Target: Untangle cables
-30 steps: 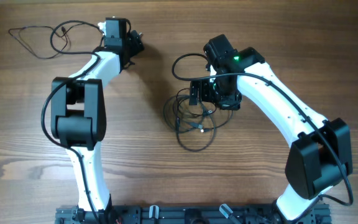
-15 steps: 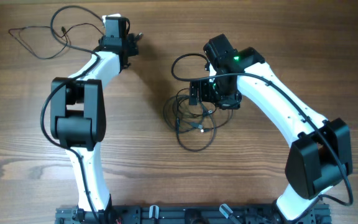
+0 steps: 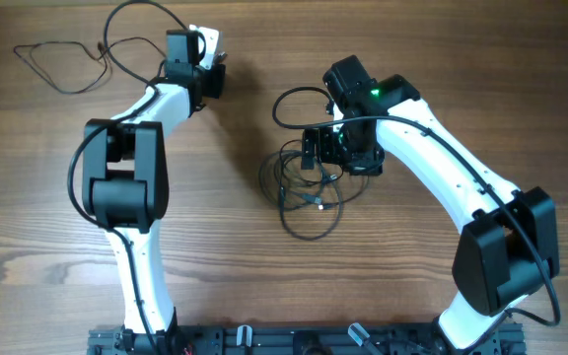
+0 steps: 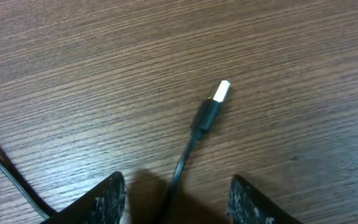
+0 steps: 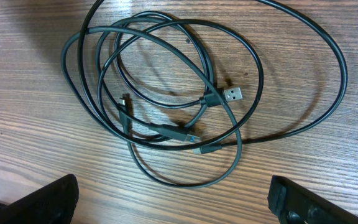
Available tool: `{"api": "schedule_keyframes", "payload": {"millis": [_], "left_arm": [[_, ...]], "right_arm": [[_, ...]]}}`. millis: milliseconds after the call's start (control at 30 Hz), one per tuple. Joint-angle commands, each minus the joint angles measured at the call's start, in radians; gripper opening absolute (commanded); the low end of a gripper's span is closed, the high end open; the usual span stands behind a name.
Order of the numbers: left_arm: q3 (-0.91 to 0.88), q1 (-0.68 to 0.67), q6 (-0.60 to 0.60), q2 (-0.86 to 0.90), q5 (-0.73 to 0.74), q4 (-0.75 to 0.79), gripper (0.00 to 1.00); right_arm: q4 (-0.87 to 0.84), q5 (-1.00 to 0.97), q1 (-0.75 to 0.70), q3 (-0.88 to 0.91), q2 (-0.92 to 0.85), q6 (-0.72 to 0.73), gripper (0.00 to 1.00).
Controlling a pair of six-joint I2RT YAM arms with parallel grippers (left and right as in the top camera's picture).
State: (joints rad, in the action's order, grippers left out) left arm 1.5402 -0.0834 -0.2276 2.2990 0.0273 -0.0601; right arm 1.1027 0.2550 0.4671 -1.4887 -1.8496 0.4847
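Observation:
A tangle of thin black cables (image 3: 304, 193) lies mid-table, looped over one another; the right wrist view shows their plugs, one a silver USB plug (image 5: 232, 94). My right gripper (image 3: 310, 148) (image 5: 173, 205) hovers just above the tangle, open wide, with a loop of cable showing between its fingers. Another black cable (image 3: 138, 8) arcs from the far left of the table to my left gripper (image 3: 215, 77). In the left wrist view this cable (image 4: 207, 115) runs between the fingers of my left gripper (image 4: 179, 193), plug end forward, with a gap on each side.
The separate cable's thin tail (image 3: 52, 61) trails across the wood at the far left. Both arm bases stand at the near edge, and the right arm's own thick black cable (image 3: 294, 99) loops beside the tangle.
The left wrist has turned and shifted slightly right, and the cable loop behind it has swung toward the far edge. Its jaws have narrowed. The right arm and the tangle have not moved.

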Motion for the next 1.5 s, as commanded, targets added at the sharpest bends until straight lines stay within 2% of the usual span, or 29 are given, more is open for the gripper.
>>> {"api": "schedule_keyframes", "payload": {"millis": [0,33,133,233,300,367,467,567,600,633,700,733,833,933,1000,1067,1100,1133,1200,1233,1267,1333,1467], "left_arm": [[0.002,0.050,0.003,0.056,0.003,-0.026,0.48],[0.002,0.063,0.003,0.056,0.006,-0.032,0.33],[0.002,0.100,-0.002,0.056,0.005,-0.066,0.04],[0.010,0.144,0.000,0.050,-0.063,-0.079,0.04],[0.042,0.185,0.034,0.016,-0.217,-0.079,0.04],[0.078,0.217,0.040,-0.050,-0.241,-0.092,0.04],[0.165,0.257,0.138,-0.170,-0.146,-0.090,0.04],[0.225,0.282,0.265,-0.207,-0.018,-0.083,0.04],[0.225,0.282,0.294,-0.204,-0.008,-0.092,0.13],[0.225,0.282,0.297,-0.192,-0.001,-0.118,0.36],[0.225,0.285,0.296,-0.177,-0.002,-0.204,0.93],[0.225,0.295,0.296,-0.176,-0.001,-0.248,1.00],[0.225,0.329,0.296,-0.176,-0.001,-0.346,1.00],[0.225,0.337,0.296,-0.177,0.056,-0.560,1.00],[0.223,0.336,0.297,-0.174,0.214,-0.649,1.00],[0.208,0.325,0.396,-0.174,0.475,-0.705,1.00],[0.208,0.312,0.396,-0.174,0.569,-0.730,1.00],[0.208,0.294,0.396,-0.174,0.618,-0.750,1.00],[0.208,0.247,0.396,-0.175,0.637,-0.824,1.00],[0.208,0.220,0.396,-0.175,0.636,-0.876,1.00],[0.208,0.195,0.396,-0.179,0.634,-0.928,1.00],[0.208,0.159,0.396,-0.246,0.633,-1.062,1.00],[0.208,0.142,0.397,-0.464,0.592,-1.227,1.00]], "right_arm": [[0.002,0.009,0.007,-0.001,-0.006,-0.010,1.00],[0.003,0.009,0.007,-0.001,-0.006,-0.010,1.00],[0.018,0.009,0.007,-0.001,-0.006,-0.010,1.00],[0.040,0.017,0.007,-0.001,-0.006,-0.010,1.00],[0.055,0.016,0.007,-0.001,-0.006,-0.011,1.00],[0.052,0.016,0.007,-0.001,-0.006,-0.011,1.00],[0.042,0.016,0.007,-0.001,-0.006,-0.010,1.00],[0.043,0.016,0.007,-0.001,-0.006,-0.011,1.00],[0.043,0.017,0.007,-0.001,-0.006,-0.010,1.00],[0.044,0.017,0.007,-0.001,-0.006,-0.010,1.00],[0.047,0.027,0.007,-0.001,-0.006,-0.011,1.00],[0.046,0.032,0.007,-0.001,-0.006,-0.011,1.00],[0.040,0.032,0.007,-0.001,-0.006,-0.011,1.00],[0.016,0.032,0.007,-0.001,-0.006,-0.010,1.00],[0.000,0.039,0.007,-0.001,-0.006,-0.007,1.00],[-0.014,0.069,0.007,-0.001,-0.006,-0.015,1.00],[-0.022,0.068,0.007,-0.001,-0.006,-0.025,1.00],[-0.032,0.068,0.007,-0.001,-0.006,-0.056,1.00],[-0.017,0.068,0.007,-0.001,-0.006,-0.073,1.00],[-0.003,0.067,0.007,-0.002,-0.005,-0.065,0.88],[0.009,0.054,0.002,-0.003,0.003,-0.061,0.88],[0.030,0.038,-0.043,-0.005,0.085,-0.060,0.97],[0.043,0.000,-0.153,-0.006,0.309,-0.101,1.00]]}}
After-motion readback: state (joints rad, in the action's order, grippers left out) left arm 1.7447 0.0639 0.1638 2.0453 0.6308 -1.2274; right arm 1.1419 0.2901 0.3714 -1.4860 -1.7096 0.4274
